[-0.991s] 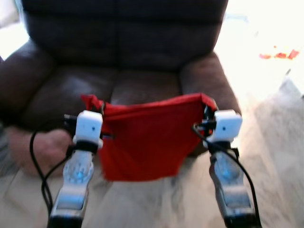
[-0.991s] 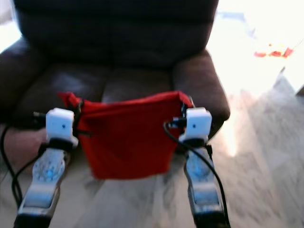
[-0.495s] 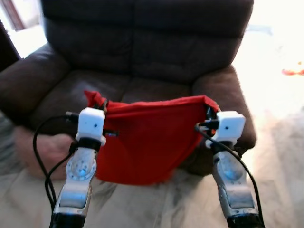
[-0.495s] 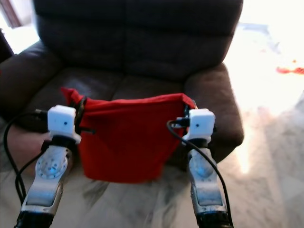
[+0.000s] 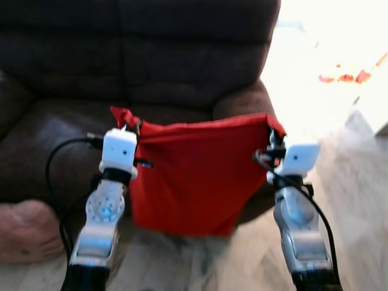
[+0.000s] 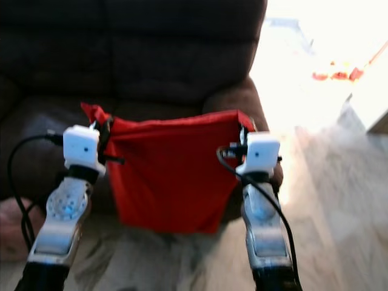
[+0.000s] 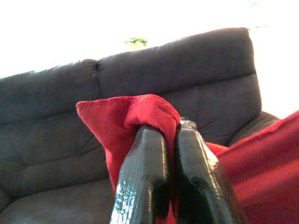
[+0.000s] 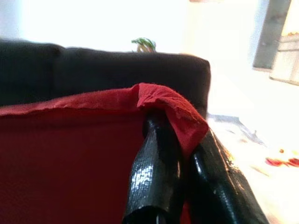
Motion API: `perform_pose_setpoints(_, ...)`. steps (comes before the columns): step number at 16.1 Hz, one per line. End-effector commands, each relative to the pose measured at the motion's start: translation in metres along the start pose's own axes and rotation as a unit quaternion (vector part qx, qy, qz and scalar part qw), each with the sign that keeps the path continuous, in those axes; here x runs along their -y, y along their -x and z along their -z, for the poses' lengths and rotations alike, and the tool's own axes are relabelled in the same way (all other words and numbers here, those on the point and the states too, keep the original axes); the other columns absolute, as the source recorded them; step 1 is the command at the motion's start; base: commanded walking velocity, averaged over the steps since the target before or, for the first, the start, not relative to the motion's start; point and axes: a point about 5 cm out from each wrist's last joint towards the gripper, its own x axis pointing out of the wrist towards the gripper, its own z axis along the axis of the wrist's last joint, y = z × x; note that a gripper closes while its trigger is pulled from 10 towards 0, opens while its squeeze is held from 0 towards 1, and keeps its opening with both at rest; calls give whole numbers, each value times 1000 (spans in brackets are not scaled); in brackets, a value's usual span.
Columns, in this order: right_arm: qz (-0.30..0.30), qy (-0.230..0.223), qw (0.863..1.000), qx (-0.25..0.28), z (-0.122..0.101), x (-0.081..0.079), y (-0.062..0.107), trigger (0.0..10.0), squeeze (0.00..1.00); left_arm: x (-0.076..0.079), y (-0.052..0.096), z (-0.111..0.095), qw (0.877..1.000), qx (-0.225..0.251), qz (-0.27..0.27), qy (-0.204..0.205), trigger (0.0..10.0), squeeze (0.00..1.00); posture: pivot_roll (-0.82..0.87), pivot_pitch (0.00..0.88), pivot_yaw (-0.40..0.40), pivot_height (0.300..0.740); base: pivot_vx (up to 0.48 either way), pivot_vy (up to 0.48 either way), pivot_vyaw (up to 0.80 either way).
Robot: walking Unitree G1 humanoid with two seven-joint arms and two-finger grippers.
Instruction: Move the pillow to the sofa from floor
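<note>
A red pillow (image 5: 194, 176) hangs flat between my two arms, off the floor, in front of the dark brown sofa (image 5: 139, 66). My left gripper (image 5: 128, 128) is shut on its top left corner, and the wrist view shows black fingers (image 7: 145, 177) pinching the red cloth (image 7: 126, 116). My right gripper (image 5: 271, 134) is shut on the top right corner, with its fingers (image 8: 154, 172) clamped under the red fabric (image 8: 70, 158). The pillow's lower edge hangs level with the sofa's front edge.
The sofa's right armrest (image 5: 242, 103) lies just behind the pillow's right side. A pale marbled floor (image 5: 351, 194) spreads to the right, brightly lit, with small red items (image 5: 345, 76) far off. A person's bare foot rests low at the left.
The whole picture has shifted: the sofa now sits further left and closer, so the camera has moved. Both grippers still hold the pillow's corners as before.
</note>
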Motion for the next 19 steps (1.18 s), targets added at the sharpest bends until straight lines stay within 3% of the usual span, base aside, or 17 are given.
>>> perform_pose_setpoints(1,35,-10,999,35,-16,10,-5,10000,0,-20,-2,-15,999,36,-36,-10,10000,0,82,28,-38,740,311,0,-694)
perform_pose_setpoints(6,17,-9,998,52,-22,6,-7,10000,0,-27,-11,-29,997,59,-52,-11,10000,0,87,27,-41,740,315,0,-156)
perform_pose_setpoints(11,3,-13,989,147,-82,7,-41,10000,0,-41,-36,-67,989,126,-70,-17,10000,0,84,19,-42,740,310,0,0)
perform_pose_setpoints(19,3,-13,989,147,-82,7,-41,10000,0,-41,-36,-67,989,126,-70,-17,10000,0,84,19,-42,740,307,0,0)
